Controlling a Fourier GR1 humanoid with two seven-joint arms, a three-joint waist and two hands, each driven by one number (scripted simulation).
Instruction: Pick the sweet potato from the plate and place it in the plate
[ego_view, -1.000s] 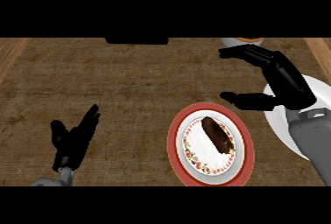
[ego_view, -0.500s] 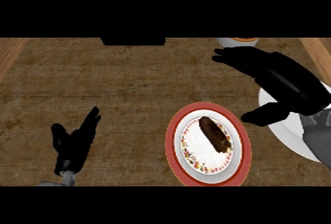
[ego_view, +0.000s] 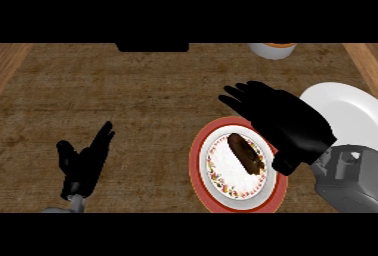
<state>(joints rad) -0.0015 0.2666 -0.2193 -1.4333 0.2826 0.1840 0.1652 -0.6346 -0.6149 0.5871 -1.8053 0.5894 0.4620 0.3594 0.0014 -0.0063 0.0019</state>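
Sweet potato on red-rimmed plate, ungrasped; right hand open above; white plate awaits transfer.

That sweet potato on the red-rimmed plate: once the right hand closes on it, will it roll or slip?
The sweet potato looks long and rounded, so it could roll sideways if nudged rather than gripped across its width. It appears solid, so probably stiff. The red-rimmed plate has a raised rim that should stop a short roll. The right hand hovers open above it.
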